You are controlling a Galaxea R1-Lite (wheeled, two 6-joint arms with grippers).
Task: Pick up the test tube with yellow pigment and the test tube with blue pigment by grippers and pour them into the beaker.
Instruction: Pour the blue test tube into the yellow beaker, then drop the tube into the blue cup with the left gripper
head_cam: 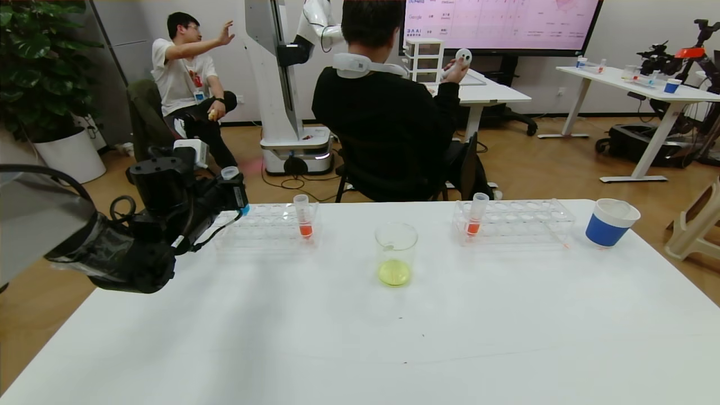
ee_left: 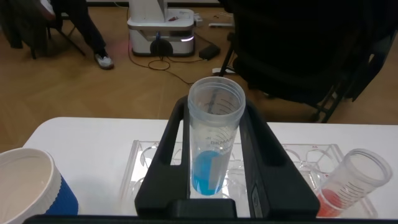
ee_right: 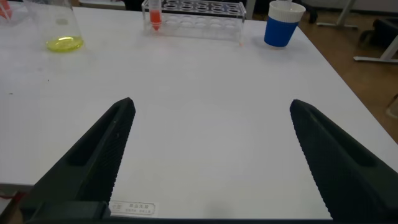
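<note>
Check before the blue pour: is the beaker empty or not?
Not empty: the beaker is upright on the table, with shallow yellow liquid at its bottom.

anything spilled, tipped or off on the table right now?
Nothing stands out. The beaker stands upright with yellow liquid at its bottom, and the table around it looks dry. Both orange-red tubes sit in their racks. The left gripper holds the test tube with blue pigment upright, liquid inside.

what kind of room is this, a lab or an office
Probably a robotics lab in an office-style room: a white robot stands on the wood floor, a big wall screen shows slides, and test-tube racks sit on a white table.
</note>
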